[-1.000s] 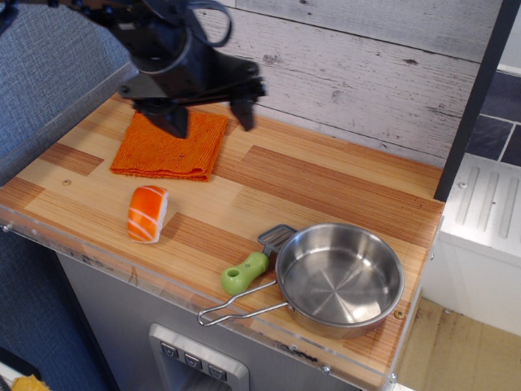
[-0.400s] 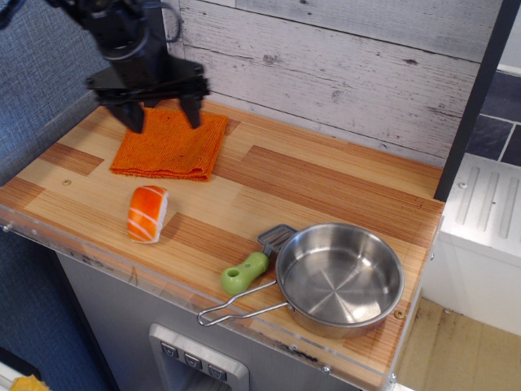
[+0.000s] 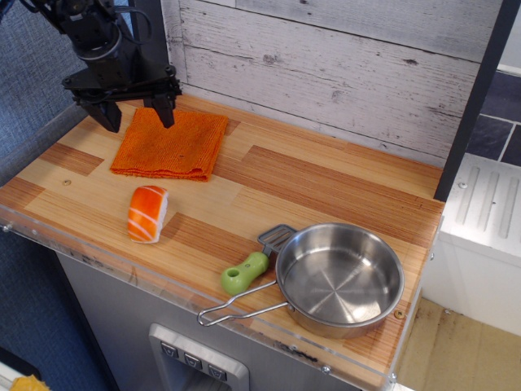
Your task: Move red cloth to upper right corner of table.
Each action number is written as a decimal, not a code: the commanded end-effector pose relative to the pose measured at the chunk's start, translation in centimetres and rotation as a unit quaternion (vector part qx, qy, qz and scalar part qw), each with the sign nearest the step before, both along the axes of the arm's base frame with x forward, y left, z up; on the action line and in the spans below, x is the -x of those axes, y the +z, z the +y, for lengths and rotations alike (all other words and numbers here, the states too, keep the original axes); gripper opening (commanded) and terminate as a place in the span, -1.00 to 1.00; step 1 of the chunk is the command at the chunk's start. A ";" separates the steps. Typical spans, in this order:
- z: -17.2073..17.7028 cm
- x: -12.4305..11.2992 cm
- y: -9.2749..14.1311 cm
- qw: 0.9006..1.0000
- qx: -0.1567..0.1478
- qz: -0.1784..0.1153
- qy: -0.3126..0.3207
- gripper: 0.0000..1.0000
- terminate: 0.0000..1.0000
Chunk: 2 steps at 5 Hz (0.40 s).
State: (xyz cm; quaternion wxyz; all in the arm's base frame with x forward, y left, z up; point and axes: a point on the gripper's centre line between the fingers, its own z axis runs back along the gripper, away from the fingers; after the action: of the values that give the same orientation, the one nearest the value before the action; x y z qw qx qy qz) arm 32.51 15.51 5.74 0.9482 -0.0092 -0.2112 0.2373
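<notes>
Upper left of frame: black end effector (image 3: 136,118) hangs w/ its two fingers spread wide, nothing held, tips pointing down at the far-left corner of the red cloth (image 3: 172,146). Left finger sits off the cloth's left edge, right finger over its top edge; contact w/ fabric can't be confirmed. Red cloth lies folded flat at upper left of the surface (image 3: 326,191), near the white plank wall. Just below it, lower left: salmon sushi toy (image 3: 147,213), apart from cloth. Bottom centre: green-handled spatula (image 3: 251,267), head touching the steel pan (image 3: 339,278) at lower right, wire handle pointing left along front edge.
</notes>
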 end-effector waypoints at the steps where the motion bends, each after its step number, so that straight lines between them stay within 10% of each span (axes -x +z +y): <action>1: 0.4 -2.3 -0.8 1.000 0.003 -0.014 0.007 1.00 -1.00; 2: -2.4 -3.7 -1.8 1.000 0.014 -0.006 -0.005 1.00 -1.00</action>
State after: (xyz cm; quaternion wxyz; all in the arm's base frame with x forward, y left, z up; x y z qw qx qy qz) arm 35.81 12.15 2.27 0.9539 -0.0311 -0.1855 0.2338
